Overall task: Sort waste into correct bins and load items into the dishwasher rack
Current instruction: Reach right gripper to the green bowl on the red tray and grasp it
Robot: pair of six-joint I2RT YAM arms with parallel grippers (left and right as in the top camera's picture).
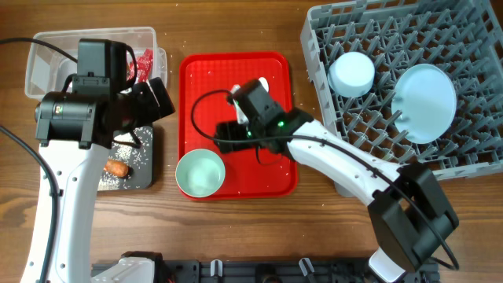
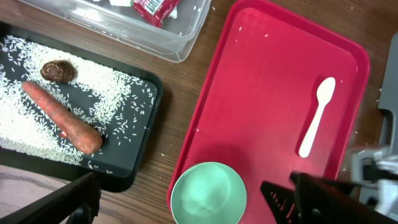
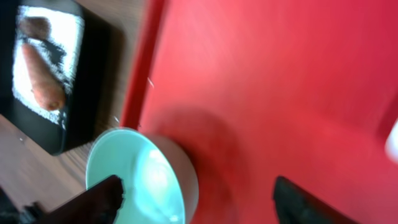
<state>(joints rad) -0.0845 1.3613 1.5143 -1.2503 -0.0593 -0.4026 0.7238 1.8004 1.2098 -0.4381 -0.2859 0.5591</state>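
A pale-green bowl [image 1: 200, 173] stands upright and empty at the front left corner of the flat red tray [image 1: 275, 173]. It also shows in the left wrist view [image 2: 208, 193] and the right wrist view [image 3: 143, 180]. My right gripper [image 1: 228, 127] is open over the tray, just above and right of the bowl [image 3: 198, 186]. My left gripper [image 1: 161, 98] is open and empty, high over the table between the black tray and the red tray [image 2: 180, 190]. A white spoon [image 2: 316, 117] lies on the red tray. The yellow cup is out of view.
The black tray [image 1: 146, 161] holds a carrot [image 1: 117, 167], rice grains [image 2: 118, 99] and a brown lump [image 2: 58, 71]. The clear tub [image 1: 47, 55] holds a red wrapper [image 1: 144, 61]. The grey rack [image 1: 393, 31] holds a light-blue bowl [image 1: 351, 73] and a pale-blue plate [image 1: 425, 102].
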